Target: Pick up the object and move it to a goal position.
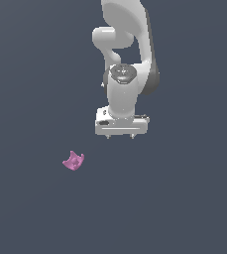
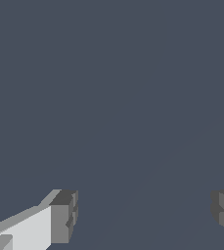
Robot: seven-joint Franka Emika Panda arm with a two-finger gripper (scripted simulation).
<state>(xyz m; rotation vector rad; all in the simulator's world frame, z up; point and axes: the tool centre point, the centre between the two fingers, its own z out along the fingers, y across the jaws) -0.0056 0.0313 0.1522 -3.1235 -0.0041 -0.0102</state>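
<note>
One arm, gripper [image 1: 120, 137] empty, jaws wide apart, object [image 1: 74, 161] not yet reached.
Object lies on the floor toward the exterior view's left of the gripper and nearer the camera, well apart; wrist view misses it. Arm points straight down; long axis unclear.

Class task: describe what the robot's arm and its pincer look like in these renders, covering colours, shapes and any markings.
The arm is glossy white with rounded, tubular links and darker grey bands at the joints. A grey round cap tops the wrist. The pincer has a white boxy body with two short, blocky grey fingers. No cables or readable markings show.
</note>
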